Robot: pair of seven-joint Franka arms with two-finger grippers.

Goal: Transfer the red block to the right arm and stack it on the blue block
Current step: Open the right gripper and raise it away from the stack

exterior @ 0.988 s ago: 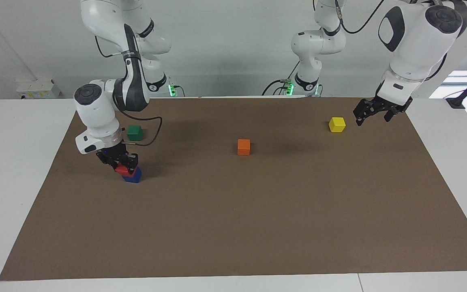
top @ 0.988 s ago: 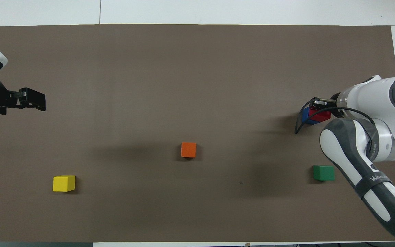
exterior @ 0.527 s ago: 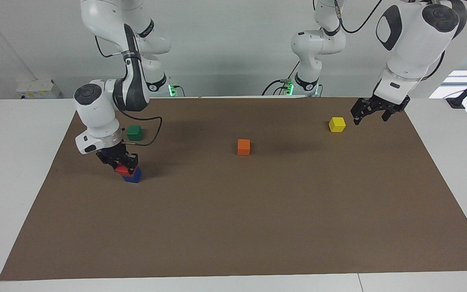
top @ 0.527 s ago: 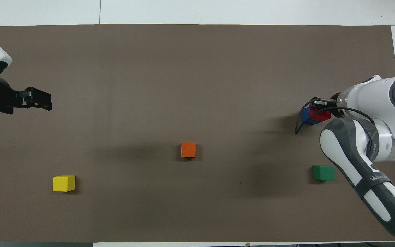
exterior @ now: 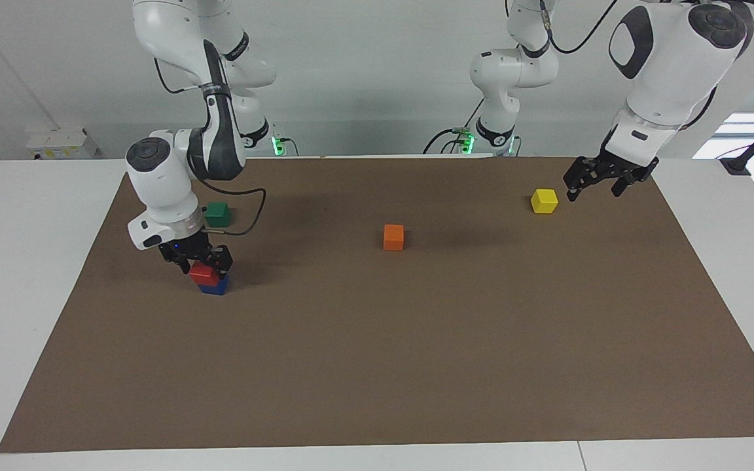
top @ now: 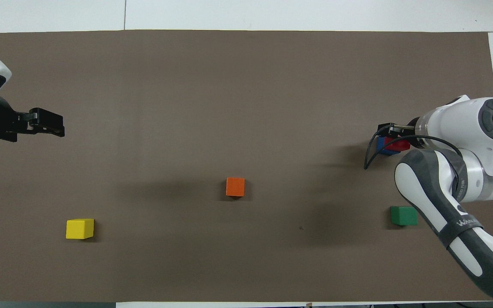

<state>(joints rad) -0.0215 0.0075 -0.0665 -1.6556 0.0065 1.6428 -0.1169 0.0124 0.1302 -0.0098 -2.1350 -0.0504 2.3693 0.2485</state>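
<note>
Red block [exterior: 204, 272]: stacked on blue block [exterior: 214, 286], toward the right arm's end of the mat [exterior: 377, 366]; farther from the robots than green block [exterior: 217, 214].

Right gripper [exterior: 197, 258]: down at the stack, fingers [exterior: 222, 256] spread wide and flanking the red block's upper part. Cannot tell whether pads touch its sides; appears just released. Partly hidden under the wrist in the overhead view, with only slivers of red block [top: 397, 144] and blue block [top: 384, 145] showing.

Left gripper [exterior: 594, 179]: hanging in the air over the mat at the left arm's end, well apart from yellow block. Fingers parted, empty. Arm waiting.

Orange block [exterior: 393, 237]: alone near mid-mat, between the 2 arms, well apart from both grippers.

Yellow block: flat on the mat, nearer to the robots than the orange one.

Green block: flat on the mat, close to the right arm's forearm, nearer to the robots than the stack.
</note>
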